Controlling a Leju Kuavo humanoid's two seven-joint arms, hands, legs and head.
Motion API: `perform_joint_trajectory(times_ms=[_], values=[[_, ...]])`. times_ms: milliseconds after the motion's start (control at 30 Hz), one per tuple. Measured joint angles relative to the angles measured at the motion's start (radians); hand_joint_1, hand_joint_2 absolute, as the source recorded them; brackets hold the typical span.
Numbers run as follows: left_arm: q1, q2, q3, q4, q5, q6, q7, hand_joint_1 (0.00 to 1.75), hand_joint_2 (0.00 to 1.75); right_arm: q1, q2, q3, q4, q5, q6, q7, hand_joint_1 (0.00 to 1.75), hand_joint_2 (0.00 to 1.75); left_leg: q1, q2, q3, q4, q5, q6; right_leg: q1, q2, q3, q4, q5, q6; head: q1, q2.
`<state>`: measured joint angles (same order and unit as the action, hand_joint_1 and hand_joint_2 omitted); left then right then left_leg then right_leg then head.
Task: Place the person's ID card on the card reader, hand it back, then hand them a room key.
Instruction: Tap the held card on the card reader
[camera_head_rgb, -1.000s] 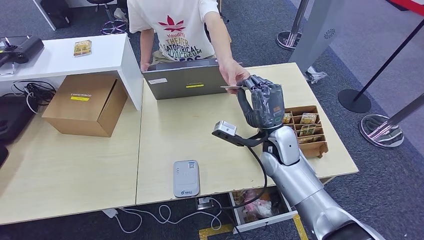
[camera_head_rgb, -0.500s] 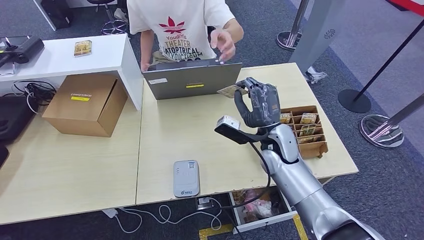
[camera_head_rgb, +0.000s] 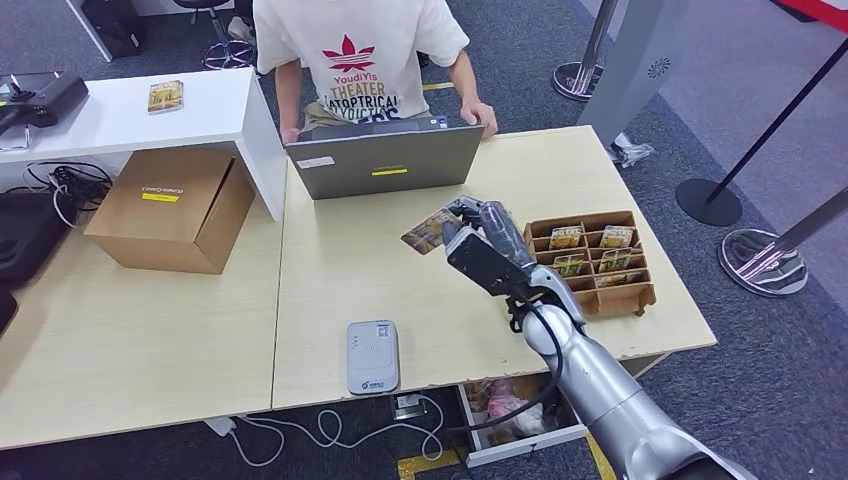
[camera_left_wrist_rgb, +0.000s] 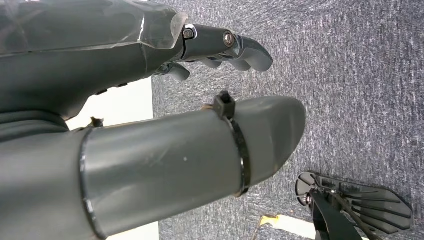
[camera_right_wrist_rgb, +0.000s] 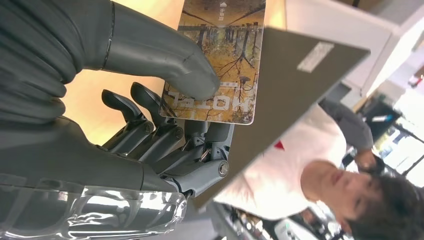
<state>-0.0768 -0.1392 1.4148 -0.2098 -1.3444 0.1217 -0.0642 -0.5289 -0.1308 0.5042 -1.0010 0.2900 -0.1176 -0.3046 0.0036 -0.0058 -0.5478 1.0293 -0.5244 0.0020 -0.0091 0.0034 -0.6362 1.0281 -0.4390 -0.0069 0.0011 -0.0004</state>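
The right hand (camera_head_rgb: 487, 243) grips a card (camera_head_rgb: 432, 231) – in the right wrist view the thick grey thumb (camera_right_wrist_rgb: 165, 60) presses on the card's (camera_right_wrist_rgb: 220, 60) face while the darker fingers (camera_right_wrist_rgb: 150, 131) curl in behind it. The card is thin, flat and rectangular, printed with a brown woodland scene and lettering near one short edge; it is held above the pale wood-grain table (camera_head_rgb: 330, 290), between the laptop (camera_head_rgb: 385, 160) and the reader (camera_head_rgb: 372, 356), touching neither. The reader is a small white rounded slab lying flat near the table's front edge. Just beside the hand sits a brown divided tray (camera_head_rgb: 640, 295) with more cards standing in its compartments. The left hand (camera_left_wrist_rgb: 150, 100) hangs over speckled grey carpet (camera_left_wrist_rgb: 350, 90), holding nothing – its dark fingers (camera_left_wrist_rgb: 240, 47) are only gently bent, apart from the smooth grey thumb. A person (camera_head_rgb: 360, 60) in a white printed shirt stands behind the laptop, one hand (camera_head_rgb: 478, 118) on the table edge. A cardboard box (camera_head_rgb: 170, 208) lies at the table's left.
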Motion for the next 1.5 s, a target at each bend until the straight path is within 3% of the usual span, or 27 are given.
perform_joint_trajectory(times_ms=[500, 967, 1500], values=[[0.001, 0.000, 0.000, 0.000, 0.007, 0.003, -0.009, 0.00, 0.00, -0.022, 0.001, 0.178, 0.188, -0.122, 0.135, 0.001, 1.75, 1.75, 0.000, 0.000, -0.001, 0.000, 0.000, 0.000, 0.000, 0.000, 0.000, 0.000, 0.000, 0.000, 0.000, 0.000], [0.000, 0.002, -0.009, 0.000, -0.009, 0.000, -0.003, 0.00, 0.00, -0.023, 0.085, 0.334, 0.314, -0.135, 0.187, 0.027, 1.75, 1.75, 0.000, 0.000, 0.000, 0.000, 0.000, 0.000, 0.000, 0.000, 0.000, 0.000, 0.000, 0.000, 0.000, 0.000], [0.000, 0.008, -0.027, 0.002, -0.018, -0.006, -0.001, 0.00, 0.00, -0.110, 0.165, 0.486, 0.455, -0.186, 0.356, 0.077, 1.75, 1.75, 0.000, 0.001, 0.003, 0.000, 0.000, 0.000, 0.000, 0.001, 0.002, 0.000, 0.000, 0.000, 0.000, 0.000]])
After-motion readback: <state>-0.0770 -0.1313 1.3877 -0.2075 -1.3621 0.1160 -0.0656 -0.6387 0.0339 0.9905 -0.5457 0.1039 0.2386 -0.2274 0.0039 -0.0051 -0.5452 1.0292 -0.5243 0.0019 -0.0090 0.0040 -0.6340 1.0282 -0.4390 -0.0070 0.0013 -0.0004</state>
